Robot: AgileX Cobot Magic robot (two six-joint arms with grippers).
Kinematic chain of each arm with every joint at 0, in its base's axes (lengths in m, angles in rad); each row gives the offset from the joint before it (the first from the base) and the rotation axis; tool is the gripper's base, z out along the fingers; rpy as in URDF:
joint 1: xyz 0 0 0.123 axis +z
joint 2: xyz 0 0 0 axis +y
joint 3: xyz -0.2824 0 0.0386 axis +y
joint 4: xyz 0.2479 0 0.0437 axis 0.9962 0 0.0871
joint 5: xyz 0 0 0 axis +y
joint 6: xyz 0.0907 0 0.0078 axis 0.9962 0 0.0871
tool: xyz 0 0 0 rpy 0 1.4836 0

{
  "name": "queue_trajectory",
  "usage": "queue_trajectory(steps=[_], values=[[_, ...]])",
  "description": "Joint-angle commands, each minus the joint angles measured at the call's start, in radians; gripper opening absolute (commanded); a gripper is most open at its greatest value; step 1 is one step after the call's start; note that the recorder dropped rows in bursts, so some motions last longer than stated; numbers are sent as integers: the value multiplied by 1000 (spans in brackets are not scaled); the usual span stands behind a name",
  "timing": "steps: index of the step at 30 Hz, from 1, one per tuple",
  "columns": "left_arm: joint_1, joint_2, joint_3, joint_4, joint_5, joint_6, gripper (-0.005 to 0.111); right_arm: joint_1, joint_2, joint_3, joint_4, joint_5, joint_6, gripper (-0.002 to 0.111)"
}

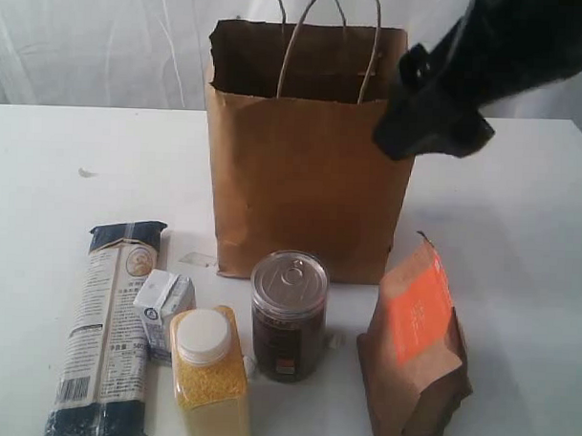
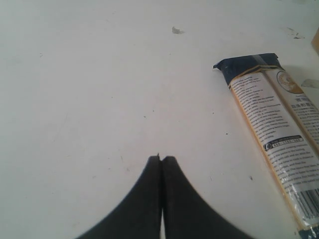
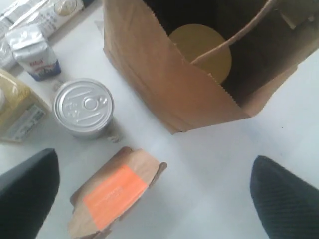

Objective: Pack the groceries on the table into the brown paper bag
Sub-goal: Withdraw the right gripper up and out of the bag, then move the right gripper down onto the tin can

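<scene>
The brown paper bag stands upright and open at mid-table. Inside it, the right wrist view shows the gold lid of the large jar. In front stand the silver-topped tin, the yellow-grain jar, the small white carton and the brown pouch with orange label. The dark-blue pasta packet lies flat at the left. My right gripper hangs open beside the bag's top right corner, above the pouch, holding nothing. My left gripper is shut and empty over bare table, the pasta packet off to one side.
The white table carries a small scrap at the far left. The bag's twisted-cord handles stick up above its rim. A white curtain hangs behind the table.
</scene>
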Motion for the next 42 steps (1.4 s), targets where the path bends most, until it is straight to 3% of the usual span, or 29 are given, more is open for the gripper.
queue_trajectory(steps=[1, 9, 18, 22, 31, 37, 42], values=[[1, -4, 7, 4, 0, 3, 0, -3, -25, 69, 0, -10, -117, 96], [1, -4, 7, 4, 0, 3, 0, -3, -39, 170, 8, -25, -133, 94], [1, -4, 7, 4, 0, 3, 0, -3, -186, 276, 18, -35, 165, 60], [1, -4, 7, 4, 0, 3, 0, -3, -286, 358, 18, -58, 328, 54], [1, -4, 7, 4, 0, 3, 0, -3, -448, 553, 43, -171, 405, 54], [1, -4, 7, 4, 0, 3, 0, -3, -441, 589, 270, -267, 160, 54], [1, -4, 7, 4, 0, 3, 0, 13, -358, 589, 295, -284, 49, 74]])
